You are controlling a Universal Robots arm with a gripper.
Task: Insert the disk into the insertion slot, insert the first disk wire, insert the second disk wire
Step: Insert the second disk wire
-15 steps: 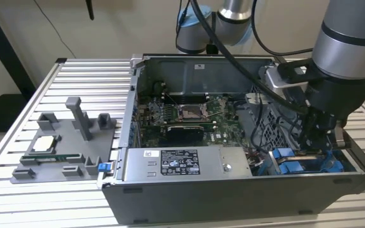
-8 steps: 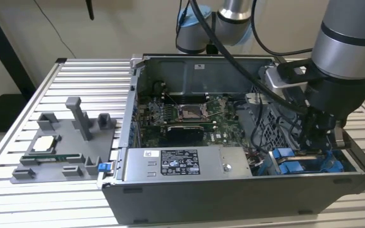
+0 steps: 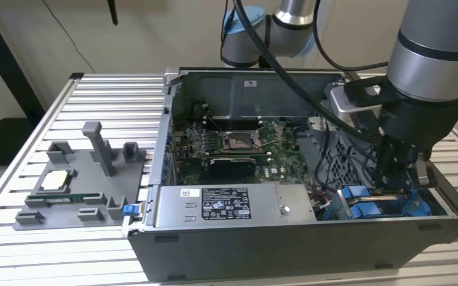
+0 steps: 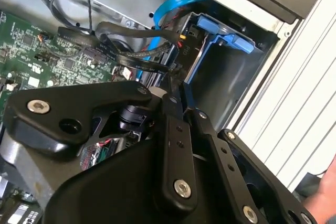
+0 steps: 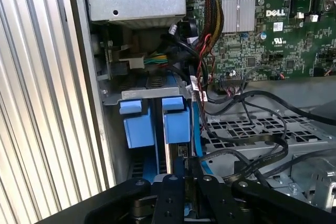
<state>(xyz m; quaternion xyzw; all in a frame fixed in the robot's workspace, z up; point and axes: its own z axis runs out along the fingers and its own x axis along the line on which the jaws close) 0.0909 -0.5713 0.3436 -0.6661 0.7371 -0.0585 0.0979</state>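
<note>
The claw (image 3: 393, 186), its fingers pressed nearly together, hangs directly above the blue-railed insertion slot (image 3: 384, 202) at the case's near corner on the exterior view's right, where the disk (image 5: 169, 156) stands on edge.

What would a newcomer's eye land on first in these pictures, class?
The big grey and black robot arm reaching down into the open grey metal computer case at the exterior view's right. Beneath it, the bright blue plastic drive carriers stand out, and the green motherboard fills the case's middle.
</note>
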